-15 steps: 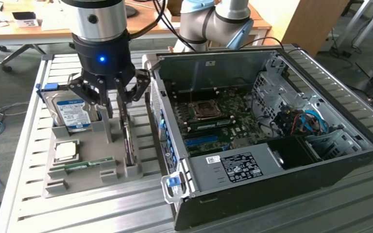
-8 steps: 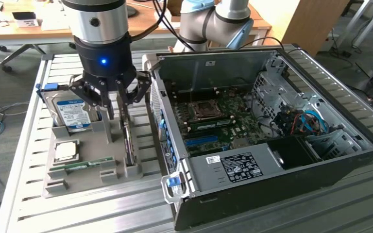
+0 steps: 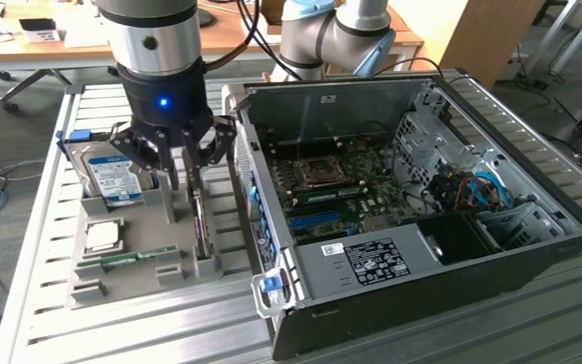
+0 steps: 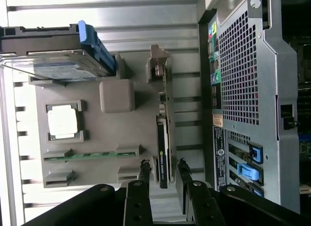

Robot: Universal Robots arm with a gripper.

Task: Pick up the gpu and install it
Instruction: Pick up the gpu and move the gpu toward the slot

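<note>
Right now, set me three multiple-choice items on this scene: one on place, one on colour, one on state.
1. The tray sits:
A) on the exterior view's left of the case
B) inside it
C) atop it

2. The hard drive label is:
A) red
B) yellow
C) blue and white

3. The gpu is:
A) lying flat
B) on edge in the tray, under the end effector
C) already installed

Key:
1. A, the tray lies beside the case's outer wall.
2. C, the label shows both colours.
3. B, the fingers flank the standing card.
</note>
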